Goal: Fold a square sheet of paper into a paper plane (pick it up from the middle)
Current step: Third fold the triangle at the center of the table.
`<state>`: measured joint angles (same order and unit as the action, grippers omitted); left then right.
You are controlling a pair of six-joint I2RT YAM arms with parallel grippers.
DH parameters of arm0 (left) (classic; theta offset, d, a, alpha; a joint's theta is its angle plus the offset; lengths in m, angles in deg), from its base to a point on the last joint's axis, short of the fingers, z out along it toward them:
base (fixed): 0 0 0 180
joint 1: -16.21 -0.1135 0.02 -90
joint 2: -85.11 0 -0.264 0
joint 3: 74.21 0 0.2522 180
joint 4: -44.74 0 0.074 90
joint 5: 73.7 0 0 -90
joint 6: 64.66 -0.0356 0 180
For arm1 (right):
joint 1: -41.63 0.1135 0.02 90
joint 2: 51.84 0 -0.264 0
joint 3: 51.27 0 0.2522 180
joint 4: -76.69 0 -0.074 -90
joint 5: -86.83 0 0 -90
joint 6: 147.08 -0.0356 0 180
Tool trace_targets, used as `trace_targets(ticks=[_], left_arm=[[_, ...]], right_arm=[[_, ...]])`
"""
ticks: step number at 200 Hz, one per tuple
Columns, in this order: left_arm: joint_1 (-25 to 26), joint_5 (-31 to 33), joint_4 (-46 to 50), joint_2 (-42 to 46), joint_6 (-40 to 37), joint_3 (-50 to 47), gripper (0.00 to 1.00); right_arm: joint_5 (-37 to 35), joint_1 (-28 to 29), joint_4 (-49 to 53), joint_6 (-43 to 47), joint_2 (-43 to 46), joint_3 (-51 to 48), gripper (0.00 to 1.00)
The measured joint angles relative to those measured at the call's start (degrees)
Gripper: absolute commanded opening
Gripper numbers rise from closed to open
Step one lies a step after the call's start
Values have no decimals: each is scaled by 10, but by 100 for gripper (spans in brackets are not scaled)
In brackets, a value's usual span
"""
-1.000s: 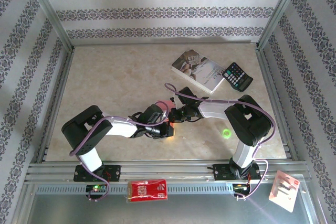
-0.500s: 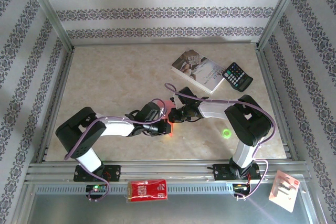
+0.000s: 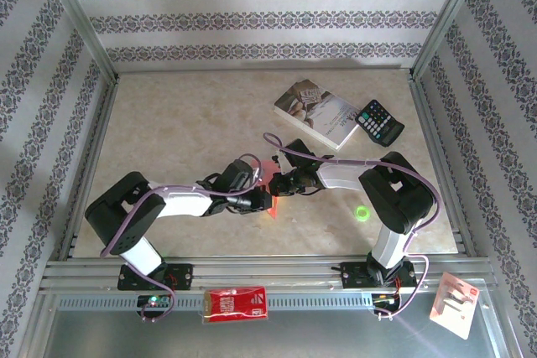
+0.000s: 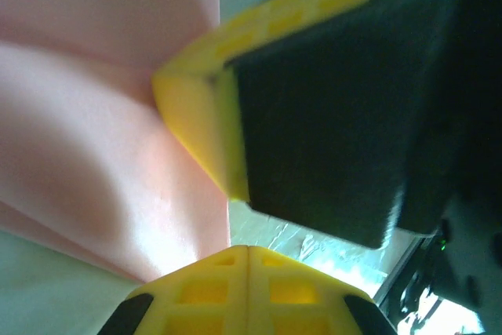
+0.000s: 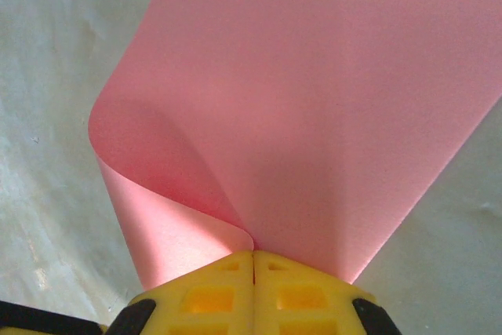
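The square sheet of paper (image 5: 314, 100) is pink and curls upward from my right gripper (image 5: 252, 253), which is shut on its edge. From above, both grippers meet at the table's middle, and a red-pink corner of the sheet (image 3: 270, 209) pokes out below them. My left gripper (image 4: 248, 249) is shut. The sheet (image 4: 94, 139) lies against the left side of its tips, and I cannot tell whether it is pinched there. A yellow fingertip (image 4: 196, 107) of the right gripper (image 3: 277, 184) hangs close above. The left gripper (image 3: 261, 199) sits just left of it.
A paperback book (image 3: 317, 112) and a black calculator (image 3: 379, 121) lie at the back right. A green spot (image 3: 362, 213) marks the table right of the grippers. A red packet (image 3: 237, 303) and a white card (image 3: 455, 305) rest on the front rail.
The left arm has risen a little and its elbow has swung left, with the gripper still against the right one. A red-pink paper corner now shows below them. The right arm has stayed put.
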<state>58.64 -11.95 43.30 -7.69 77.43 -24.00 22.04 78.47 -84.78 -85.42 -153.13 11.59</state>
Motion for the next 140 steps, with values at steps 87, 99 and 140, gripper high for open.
trace_targets(ticks=[87, 99, 140], left_arm=[[-9, -4, -1, -37, -13, 1, 4], [-9, -4, 0, -36, -13, 1, 6], [-21, -3, 11, 0, -15, 0, 7]], right_arm=[[0, 0, -2, 0, 0, -1, 1], [0, 0, -3, 0, 0, -1, 1], [2, -2, -3, 0, 0, -1, 1]])
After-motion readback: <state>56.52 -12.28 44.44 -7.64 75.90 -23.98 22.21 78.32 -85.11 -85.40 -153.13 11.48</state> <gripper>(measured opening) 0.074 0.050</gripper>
